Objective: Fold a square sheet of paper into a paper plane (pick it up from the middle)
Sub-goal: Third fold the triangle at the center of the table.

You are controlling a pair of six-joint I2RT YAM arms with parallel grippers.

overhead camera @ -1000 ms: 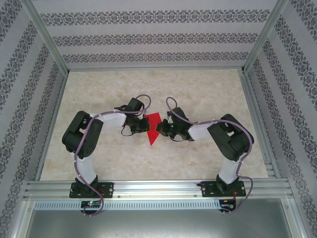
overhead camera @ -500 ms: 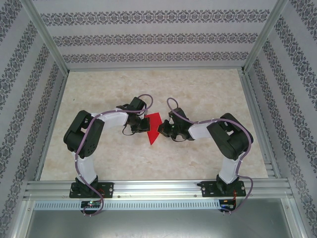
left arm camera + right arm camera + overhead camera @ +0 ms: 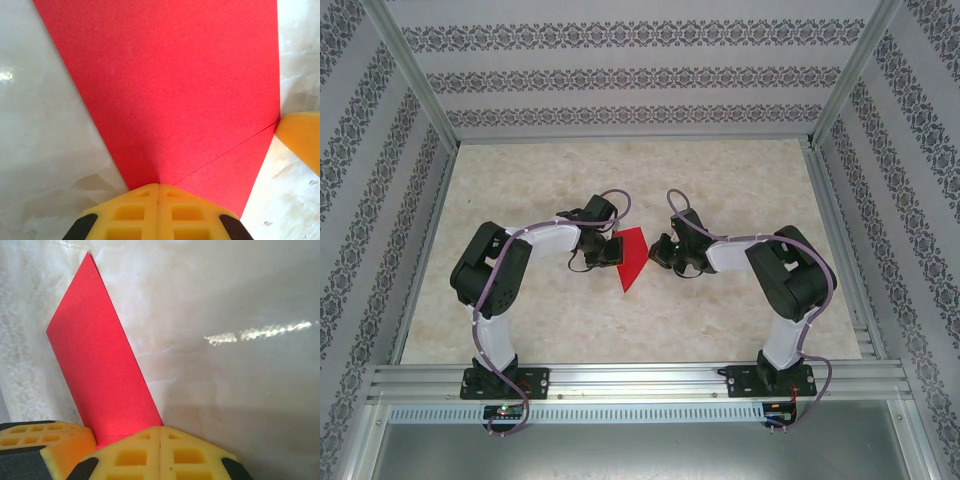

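Left wrist: matte red paper (image 3: pixel 165 90) with a straight crease.

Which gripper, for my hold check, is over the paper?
The left gripper: its shut tips overlap the paper at its edge; the right gripper stands beside the paper.

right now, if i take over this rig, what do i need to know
Left gripper: shut, tip resting on the left side of the red paper.
Right gripper: shut, holding nothing, at the paper's right edge.
Paper: flat on the table between the two, already folded to a pointed shape, one crease showing.
Left to do: the remaining folds; no finished plane yet.
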